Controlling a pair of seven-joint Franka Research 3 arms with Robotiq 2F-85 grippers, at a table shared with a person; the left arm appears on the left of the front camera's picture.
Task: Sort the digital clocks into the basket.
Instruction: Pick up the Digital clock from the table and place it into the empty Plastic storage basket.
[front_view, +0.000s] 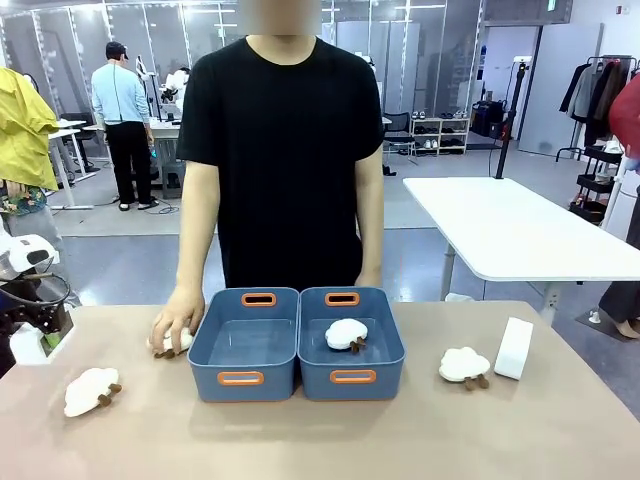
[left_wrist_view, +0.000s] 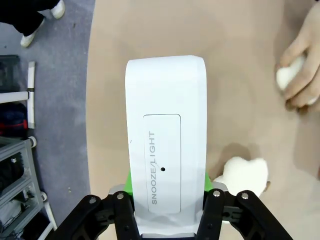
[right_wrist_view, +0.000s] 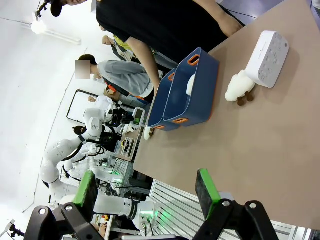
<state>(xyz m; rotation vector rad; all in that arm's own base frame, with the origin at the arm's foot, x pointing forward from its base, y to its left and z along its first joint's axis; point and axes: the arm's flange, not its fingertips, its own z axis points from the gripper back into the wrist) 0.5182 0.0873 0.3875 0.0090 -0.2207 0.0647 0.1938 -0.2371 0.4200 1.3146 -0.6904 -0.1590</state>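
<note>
At the table's left edge, my left gripper (left_wrist_view: 167, 192) is clamped on one digital clock (left_wrist_view: 165, 110); my right gripper (right_wrist_view: 146, 187) hangs with fingers apart. The second clock (front_view: 514, 348) stands far right beside a sheep toy (front_view: 465, 365). Neither clock is in the empty blue basket (front_view: 275, 385) yet, so I judge both drops remain.
</note>
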